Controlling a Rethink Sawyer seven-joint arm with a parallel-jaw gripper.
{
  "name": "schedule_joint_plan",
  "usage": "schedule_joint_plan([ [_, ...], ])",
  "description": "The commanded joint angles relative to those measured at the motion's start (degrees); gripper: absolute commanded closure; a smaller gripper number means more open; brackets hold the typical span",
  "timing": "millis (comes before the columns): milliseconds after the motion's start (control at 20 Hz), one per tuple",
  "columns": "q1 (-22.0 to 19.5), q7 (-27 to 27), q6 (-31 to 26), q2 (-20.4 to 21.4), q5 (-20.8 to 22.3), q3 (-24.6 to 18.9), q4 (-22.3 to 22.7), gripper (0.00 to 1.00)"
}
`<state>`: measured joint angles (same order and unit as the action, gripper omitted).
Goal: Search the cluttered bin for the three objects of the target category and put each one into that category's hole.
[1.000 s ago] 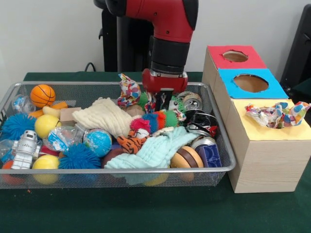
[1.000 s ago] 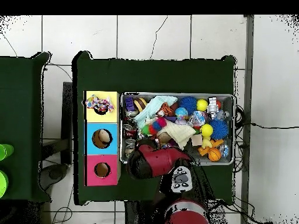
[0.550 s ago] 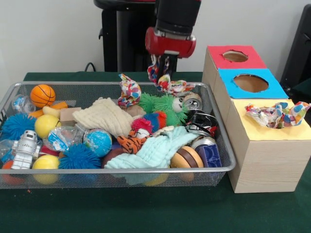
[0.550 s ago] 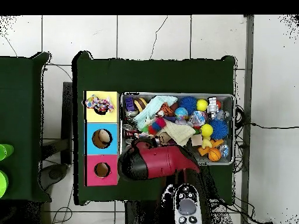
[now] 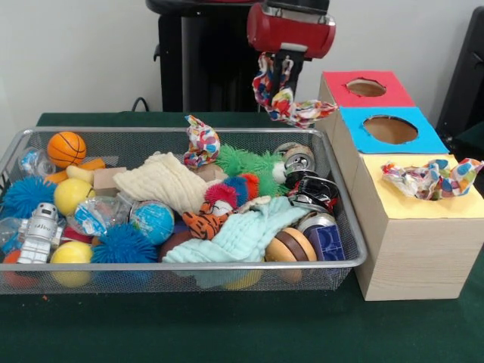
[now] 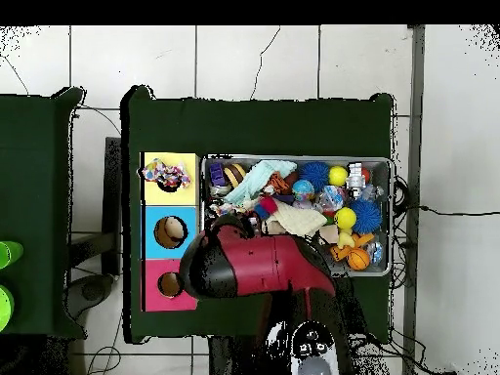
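Observation:
My gripper (image 5: 277,69) hangs high above the wire bin's far right corner, shut on a colourful patterned cloth (image 5: 286,103) that dangles just left of the red-topped hole (image 5: 366,87). A second patterned cloth (image 5: 199,141) lies at the bin's back middle. A third patterned cloth (image 5: 429,178) sits bunched over the yellow top's hole, also seen from overhead as a patterned cloth (image 6: 164,174). In the overhead view the red arm (image 6: 249,269) hides the gripper and part of the held cloth.
The wire bin (image 5: 355,257) holds balls, spiky toys, a toy robot (image 5: 39,231), knitted cloths, cans and a tiger plush. The wooden box has a red, a blue (image 5: 389,129) and a yellow top (image 5: 423,206), each with a hole. An object shows inside the blue hole (image 6: 171,231).
The gripper has risen out of the bin with the patterned cloth and moved toward the box, from low among the toys to level with the red top.

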<state>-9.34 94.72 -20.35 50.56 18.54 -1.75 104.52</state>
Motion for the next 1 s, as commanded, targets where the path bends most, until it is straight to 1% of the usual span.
schedule_joint_plan([
  [50,2.4,7.1,-8.4,-0.5,-7.0,-7.5,-6.7,1.0],
  [150,4.6,9.2,-11.5,-0.9,-9.2,-6.6,-10.4,1.0],
  [250,7.4,11.4,-14.9,-1.9,-10.5,-4.5,-14.5,1.0],
  [350,9.3,13.0,-17.4,-3.0,-11.7,-3.1,-17.6,1.0],
  [500,11.9,15.3,-19.0,-4.7,-13.1,-1.0,-20.9,1.0],
  [650,14.2,17.4,-18.5,-6.8,-14.3,1.1,-22.9,1.0],
  [750,15.0,17.4,-16.6,-9.1,-14.9,1.5,-22.9,1.0],
  [850,15.5,18.0,-13.0,-12.3,-15.3,2.2,-22.5,1.0],
  [1000,16.9,17.7,-11.8,-15.8,-14.3,4.7,-23.0,1.0],
])
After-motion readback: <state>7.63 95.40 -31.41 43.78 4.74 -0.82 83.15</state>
